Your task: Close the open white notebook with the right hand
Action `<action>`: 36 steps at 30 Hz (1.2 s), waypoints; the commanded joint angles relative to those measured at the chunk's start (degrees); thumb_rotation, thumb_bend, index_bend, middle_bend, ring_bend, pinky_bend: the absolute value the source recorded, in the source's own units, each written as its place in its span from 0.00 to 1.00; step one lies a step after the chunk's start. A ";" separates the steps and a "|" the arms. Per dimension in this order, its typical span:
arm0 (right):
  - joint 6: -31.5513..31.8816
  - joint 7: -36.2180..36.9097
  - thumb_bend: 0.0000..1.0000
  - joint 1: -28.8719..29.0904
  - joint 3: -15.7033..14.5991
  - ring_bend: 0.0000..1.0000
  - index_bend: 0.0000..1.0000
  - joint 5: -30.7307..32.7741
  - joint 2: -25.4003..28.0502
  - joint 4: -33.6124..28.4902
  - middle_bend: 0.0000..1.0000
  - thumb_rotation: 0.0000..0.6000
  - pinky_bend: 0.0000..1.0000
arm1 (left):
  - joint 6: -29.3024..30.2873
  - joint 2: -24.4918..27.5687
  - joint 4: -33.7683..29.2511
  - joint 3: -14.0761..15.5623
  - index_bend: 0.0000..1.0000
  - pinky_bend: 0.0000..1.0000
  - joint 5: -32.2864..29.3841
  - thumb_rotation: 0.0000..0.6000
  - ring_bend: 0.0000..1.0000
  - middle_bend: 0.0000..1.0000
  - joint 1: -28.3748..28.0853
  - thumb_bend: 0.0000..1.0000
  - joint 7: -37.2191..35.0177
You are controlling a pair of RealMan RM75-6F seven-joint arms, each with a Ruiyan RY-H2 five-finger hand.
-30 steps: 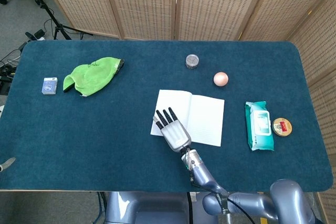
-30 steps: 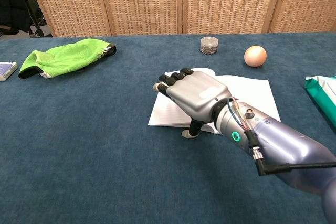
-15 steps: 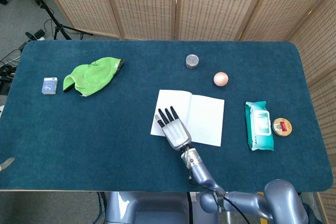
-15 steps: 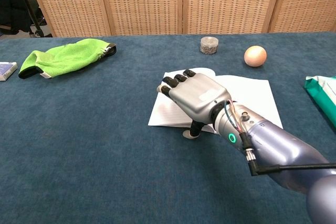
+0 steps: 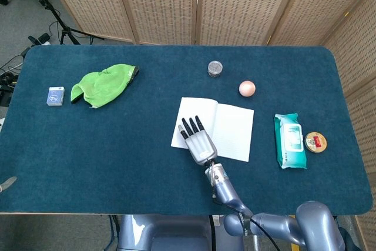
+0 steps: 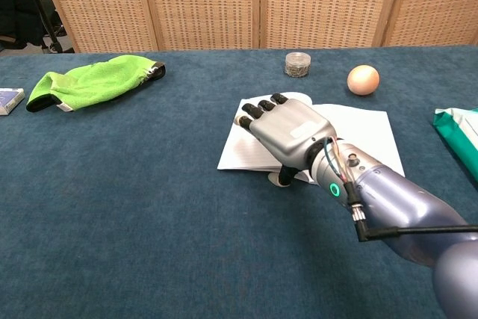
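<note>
The white notebook [image 5: 232, 131] [image 6: 362, 138] lies open and flat on the blue table, just right of centre. My right hand [image 5: 198, 143] [image 6: 293, 134] lies palm down over its left page, with the fingers [image 6: 258, 107] stretched out toward the far-left corner. The thumb [image 6: 282, 178] reaches down at the notebook's near edge; I cannot tell whether it is under the page. Nothing is gripped in the hand. The right forearm [image 6: 403, 207] comes in from the lower right. The left hand shows in neither view.
A green cloth [image 5: 103, 85] [image 6: 93, 80] and a small blue box [image 5: 55, 96] lie at the left. Behind the notebook stand a small jar [image 5: 215, 69] and a peach ball [image 5: 247, 89]. A wipes pack [image 5: 289, 140] and a round tin [image 5: 315, 141] lie to its right.
My right hand has slid a little to the right and away from me. The notebook has shifted the same way under it and still lies open.
</note>
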 commanded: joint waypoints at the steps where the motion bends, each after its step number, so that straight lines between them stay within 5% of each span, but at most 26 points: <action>1: 0.15 -0.02 0.46 -0.01 -0.09 0.00 0.00 -0.02 -0.23 0.25 0.00 1.00 0.00 | 0.00 0.01 -0.01 0.04 0.00 0.00 0.09 1.00 0.00 0.00 -0.01 0.00 0.00; 6: 0.17 2.03 0.64 -0.34 -0.19 0.00 0.00 -0.49 -0.64 0.97 0.00 1.00 0.00 | 0.03 0.07 0.08 0.08 0.00 0.00 0.13 1.00 0.00 0.00 -0.01 0.00 -0.26; 18: 0.92 14.92 0.70 -4.12 1.32 0.00 0.00 -0.45 -0.08 0.32 0.00 1.00 0.00 | 0.06 0.18 0.27 0.32 0.00 0.00 0.63 1.00 0.00 0.00 -0.06 0.00 -0.71; 28: 1.13 38.29 0.86 -10.24 4.74 0.00 0.00 -1.14 4.00 -3.23 0.00 1.00 0.00 | 1.42 0.07 0.54 1.12 0.00 0.00 2.63 1.00 0.00 0.00 0.35 0.00 -0.75; 36: 1.69 49.34 0.88 -13.14 7.17 0.00 0.00 -1.71 7.63 -4.96 0.00 1.00 0.00 | 2.29 0.00 1.15 1.18 0.00 0.00 2.74 1.00 0.00 0.00 0.69 0.00 -1.90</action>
